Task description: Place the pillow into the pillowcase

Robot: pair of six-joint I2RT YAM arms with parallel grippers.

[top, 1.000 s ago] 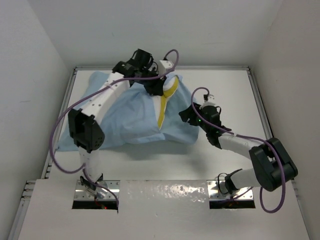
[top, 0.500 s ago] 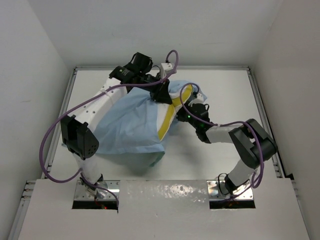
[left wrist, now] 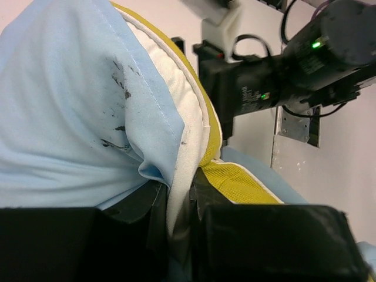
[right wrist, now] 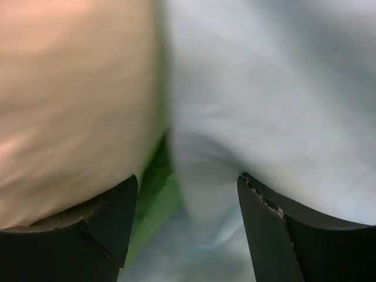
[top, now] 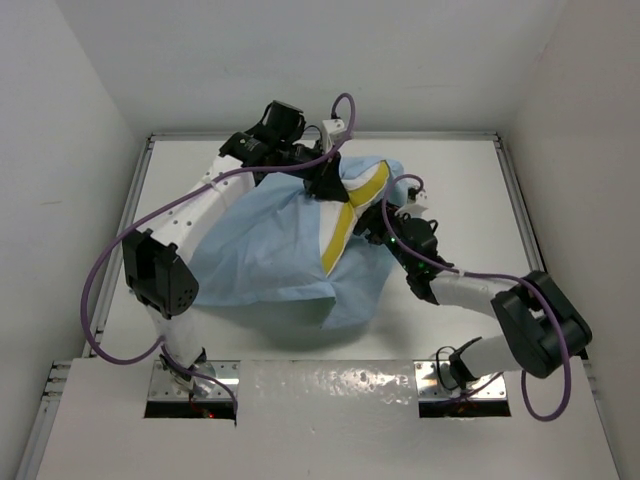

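The light blue pillowcase [top: 260, 250] lies bunched over the white pillow, whose yellow edge [top: 342, 232] shows at the open end. My left gripper [top: 325, 188] is at the middle of the opening, shut on the pillow's white edge [left wrist: 176, 76], with the pillowcase hem [left wrist: 64, 106] folded against it. In its wrist view the jaws [left wrist: 179, 197] pinch the white strip. My right gripper [top: 384, 228] is open and pressed into the bundle's right side. Its wrist view [right wrist: 188, 194] shows pale blue cloth [right wrist: 276, 88] and whitish pillow fabric [right wrist: 76, 88] between the fingers.
The white table [top: 450, 180] is boxed in by white walls at the left, back and right. Purple cables loop over both arms. The right arm's black wrist [left wrist: 276, 76] shows close beside the left gripper.
The pillowcase's left part has drawn in to the right. The right gripper pushed in against the bundle, then eased back a little. The pillow's yellow edge now shows more.
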